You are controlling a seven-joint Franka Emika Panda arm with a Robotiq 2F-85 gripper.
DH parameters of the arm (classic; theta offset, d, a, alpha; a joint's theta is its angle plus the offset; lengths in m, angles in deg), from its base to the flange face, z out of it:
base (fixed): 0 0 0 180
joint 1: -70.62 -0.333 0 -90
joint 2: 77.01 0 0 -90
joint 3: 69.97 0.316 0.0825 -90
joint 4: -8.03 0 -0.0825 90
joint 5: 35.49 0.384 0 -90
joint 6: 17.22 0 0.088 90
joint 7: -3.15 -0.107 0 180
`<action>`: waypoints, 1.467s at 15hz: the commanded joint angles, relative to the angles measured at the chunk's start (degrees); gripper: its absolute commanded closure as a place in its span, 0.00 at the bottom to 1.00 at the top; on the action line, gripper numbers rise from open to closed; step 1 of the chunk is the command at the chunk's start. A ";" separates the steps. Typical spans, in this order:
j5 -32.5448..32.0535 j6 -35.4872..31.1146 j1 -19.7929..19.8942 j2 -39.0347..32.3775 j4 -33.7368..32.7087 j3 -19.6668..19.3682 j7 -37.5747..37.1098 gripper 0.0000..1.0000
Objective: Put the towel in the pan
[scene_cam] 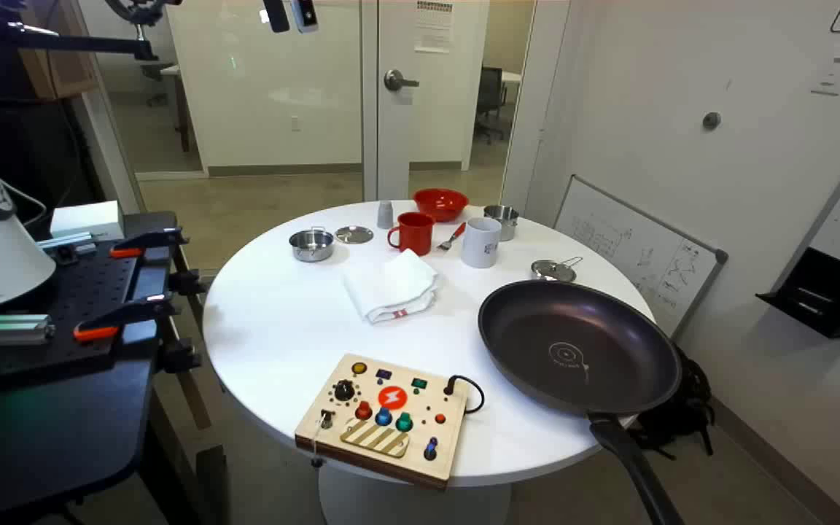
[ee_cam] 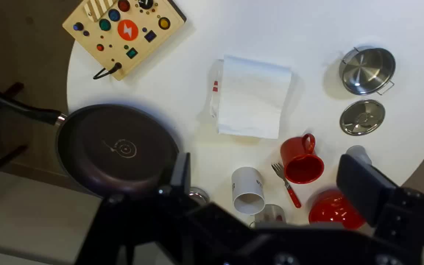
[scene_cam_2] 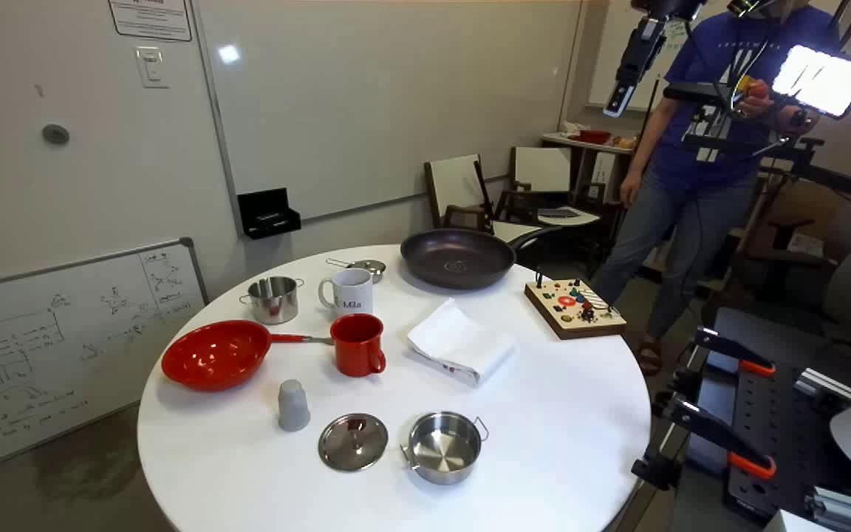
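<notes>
In the wrist view the upper-centre towel (ee_cam: 254, 99) is white with red marks, the pan (ee_cam: 112, 143) at left blackish, the upper-left box (ee_cam: 114, 38) tan, part-striped, and the lower-right bowl (ee_cam: 329, 209) red

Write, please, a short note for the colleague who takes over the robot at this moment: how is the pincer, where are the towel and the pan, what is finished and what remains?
Pincer: open, holding nothing, above the table.
Pan: on the table, its handle sticking out past the table's edge.
Towel: folded, lying on the table apart from the pan; a red mug stands near it.
Done: no part of the move shows yet; the towel is neither gripped nor in the pan.
Left: grip the towel, carry it over the pan, lower it in, let go.
</notes>
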 commanded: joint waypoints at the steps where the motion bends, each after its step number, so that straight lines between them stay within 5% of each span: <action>1: 0.19 0.18 0.21 -0.01 -0.12 0.23 0.12 0.00; 10: 0.19 0.18 0.21 -0.01 -0.12 0.23 0.12 0.00; 13: -0.78 -1.30 -2.18 -2.40 -1.30 -0.38 6.47 0.00; 22: -4.38 -6.99 -6.67 -24.09 -13.71 3.19 14.70 0.00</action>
